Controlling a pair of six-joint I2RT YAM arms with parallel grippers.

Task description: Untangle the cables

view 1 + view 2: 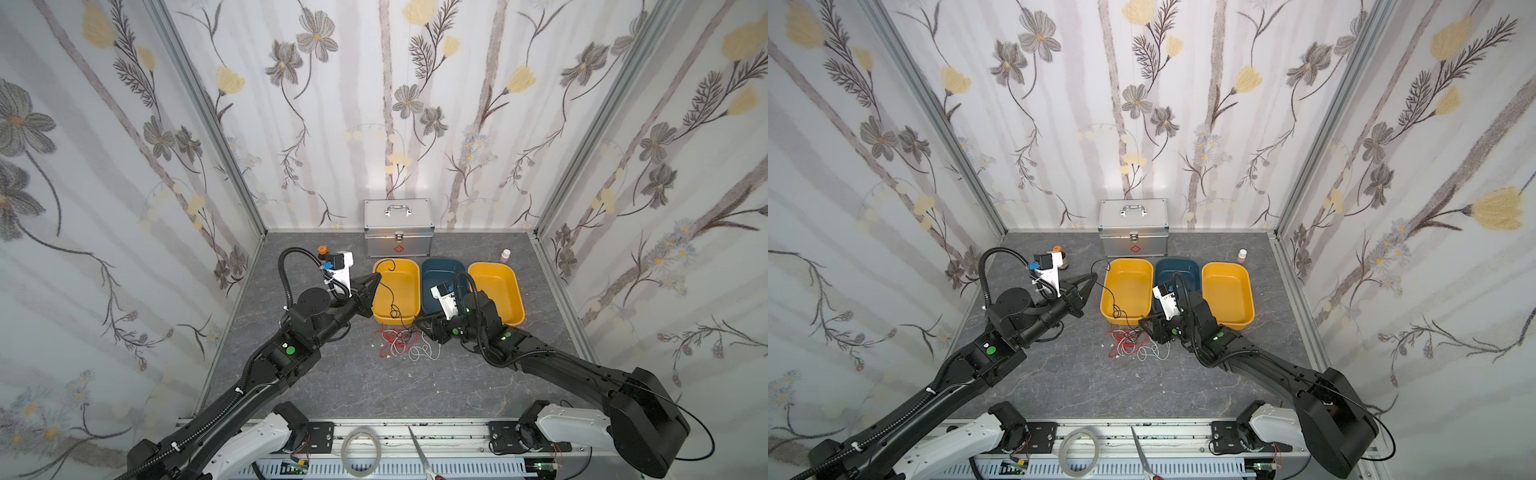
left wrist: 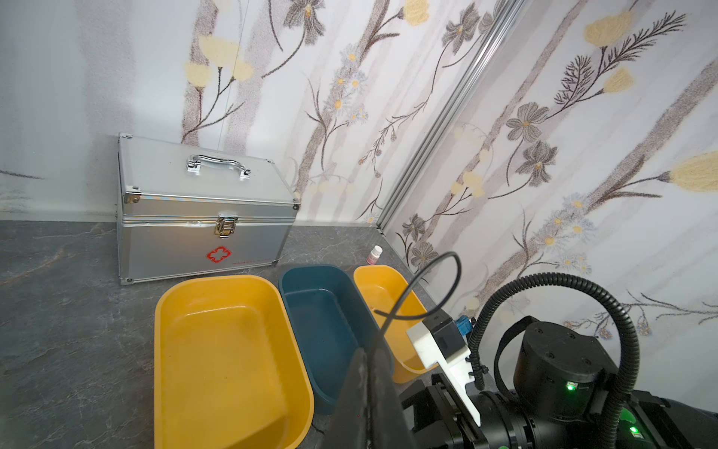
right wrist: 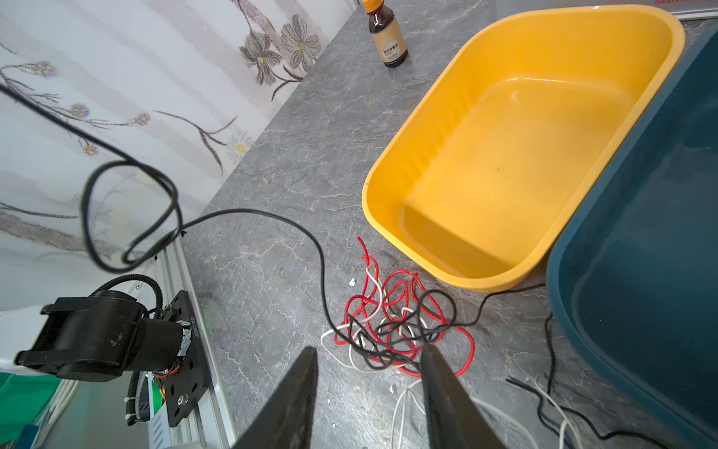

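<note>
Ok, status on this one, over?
Left end effector shut on black cable, aloft. Right end effector open above tangle. Red, white, black knotted. Yellow bin beside tangle.

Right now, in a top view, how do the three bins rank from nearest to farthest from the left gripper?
1. left yellow bin: the left gripper, shut on the black cable, hangs at this bin's left rim.
2. blue bin: middle of the row.
3. right yellow bin: far end of the row, on the right.

The cables (image 3: 392,334) are showing red, white and black against a veined grey counter (image 3: 291,155), a yellow tub (image 3: 423,163), a teal tub (image 3: 641,272) and walls (image 1: 374,104) flowered grey and yellow.
</note>
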